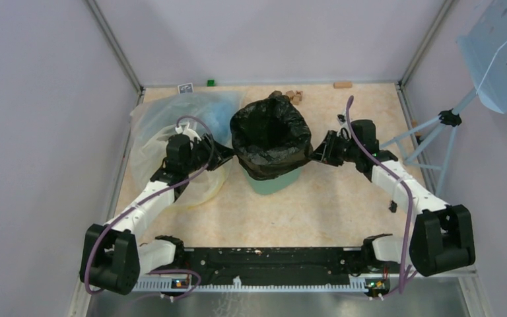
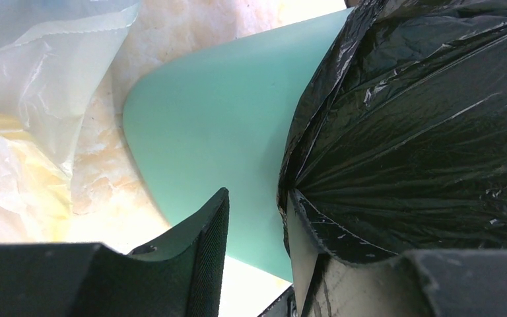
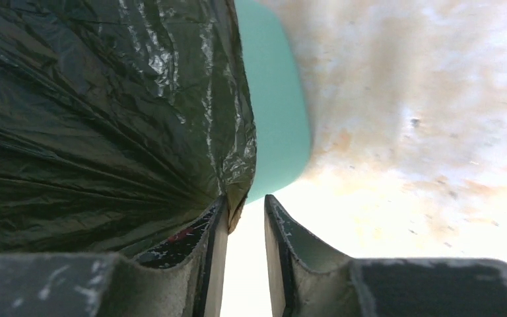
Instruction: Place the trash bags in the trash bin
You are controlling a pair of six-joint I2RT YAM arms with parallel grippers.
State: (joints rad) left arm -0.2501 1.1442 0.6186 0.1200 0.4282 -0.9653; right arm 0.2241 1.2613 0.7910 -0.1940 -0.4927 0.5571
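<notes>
The black trash bag [image 1: 269, 135] lines the mint-green trash bin [image 1: 274, 181]; its mouth is open upward and its edge drapes over the rim and down the sides. My left gripper [image 1: 224, 155] is at the bin's left side, jaws open, with the bag [image 2: 422, 125] hanging over the outer side of its right finger and the bin wall [image 2: 218, 125] ahead of the gap. My right gripper [image 1: 317, 152] is at the bin's right side, jaws slightly apart and empty; the bag [image 3: 99, 119] lies against its left finger, with the bin [image 3: 274, 99] beyond.
A large clear bag [image 1: 165, 132] with blue and yellow contents lies left of the bin, under my left arm. Small items [image 1: 294, 96] sit by the back wall. A light blue perforated stand [image 1: 495, 49] rises at the right.
</notes>
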